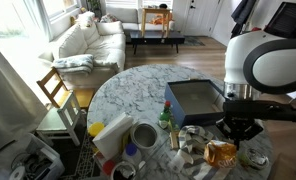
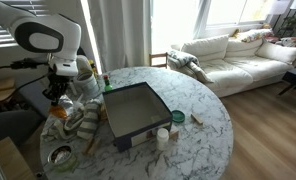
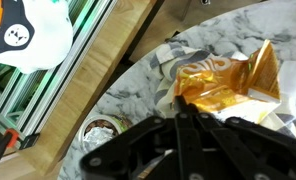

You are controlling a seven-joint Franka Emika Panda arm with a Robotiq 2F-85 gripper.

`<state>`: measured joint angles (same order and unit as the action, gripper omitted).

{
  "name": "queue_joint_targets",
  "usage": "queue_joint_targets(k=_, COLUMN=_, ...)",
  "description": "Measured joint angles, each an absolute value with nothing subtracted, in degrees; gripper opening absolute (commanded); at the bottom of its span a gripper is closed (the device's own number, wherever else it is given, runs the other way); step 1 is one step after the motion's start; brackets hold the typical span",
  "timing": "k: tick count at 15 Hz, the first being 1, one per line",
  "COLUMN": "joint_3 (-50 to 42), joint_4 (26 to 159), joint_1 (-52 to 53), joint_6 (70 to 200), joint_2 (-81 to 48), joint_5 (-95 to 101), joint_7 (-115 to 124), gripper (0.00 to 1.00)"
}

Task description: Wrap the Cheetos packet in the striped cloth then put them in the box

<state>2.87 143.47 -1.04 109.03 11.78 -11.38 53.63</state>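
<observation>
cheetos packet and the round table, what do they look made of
The crinkled orange-gold Cheetos packet looks like glossy metallised plastic film: it shows sharp creases and bright glints. The round white table looks like polished marble or a marble-look laminate, with grey veining and a soft sheen. The pictures do not settle which of the two it is.

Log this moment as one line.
gripper: shut, holding Cheetos packet | Cheetos packet: unwrapped, outside box | striped cloth: on table beside box | box: empty
</observation>
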Motion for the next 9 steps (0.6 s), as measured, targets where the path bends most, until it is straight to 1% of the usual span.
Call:
queue_joint_targets(k=4, joint_3=5.3, joint_4=145.3, joint_1=-0.2, joint_6=114.2, joint_2=10.4, joint_5=-9.8, joint_7=54.7, gripper=0.00)
queue_joint_targets(k=9, joint_3=6.9, joint_4=148.9, joint_1=0.7, joint_6=127.9, joint_2=9.4, joint_5=-7.1, joint_7=56.6, gripper=0.00)
